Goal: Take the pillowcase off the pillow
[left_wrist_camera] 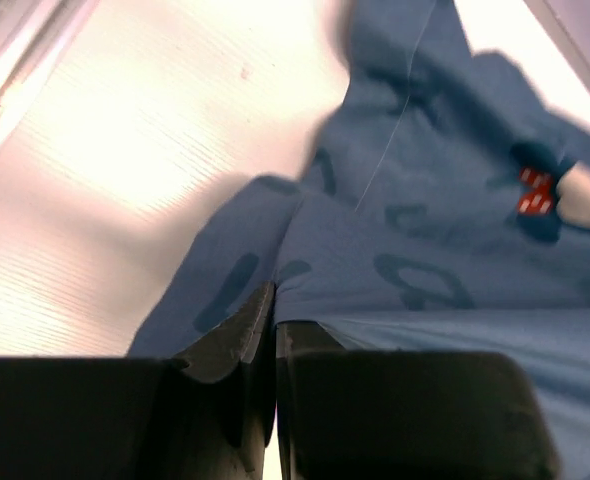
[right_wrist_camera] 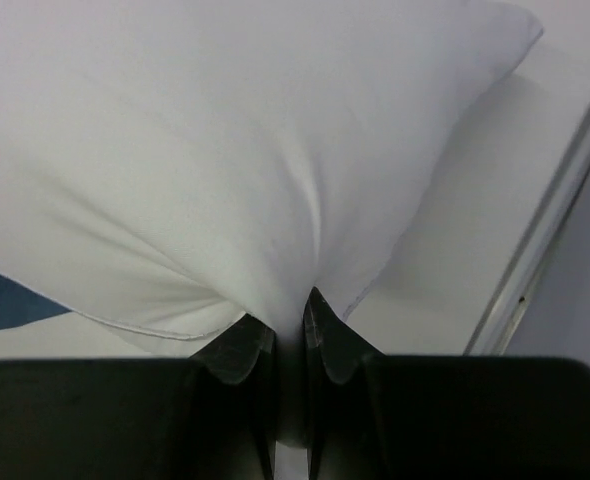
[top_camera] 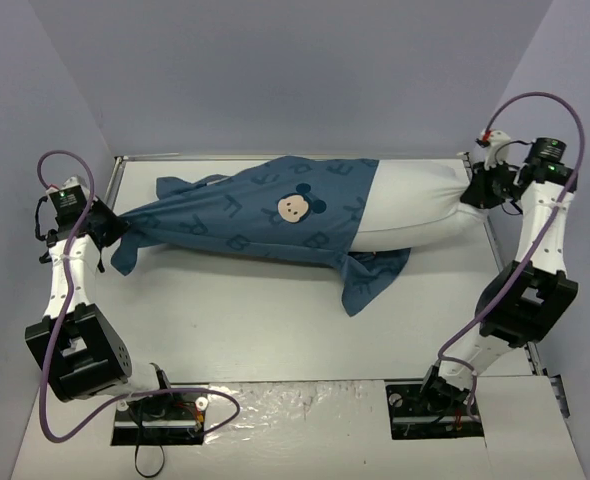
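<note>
The dark teal-blue pillowcase (top_camera: 255, 215) with its mouse face (top_camera: 297, 205) stretches across the table and covers the left part of the white pillow (top_camera: 415, 205). At the far left my left gripper (top_camera: 113, 228) is shut on the pillowcase's end; in the left wrist view the blue fabric (left_wrist_camera: 415, 230) is pinched between the closed fingers (left_wrist_camera: 237, 330). My right gripper (top_camera: 472, 190) is shut on the pillow's bare right end. The right wrist view shows white cloth (right_wrist_camera: 245, 170) squeezed between the two fingertips (right_wrist_camera: 327, 335). A flap of the pillowcase (top_camera: 370, 280) lies open toward the front.
A raised metal rim (top_camera: 275, 157) runs along the table's back edge, and another rim (top_camera: 495, 250) runs down the right side close to the right arm. Both arm bases (top_camera: 165, 410) stand at the near edge.
</note>
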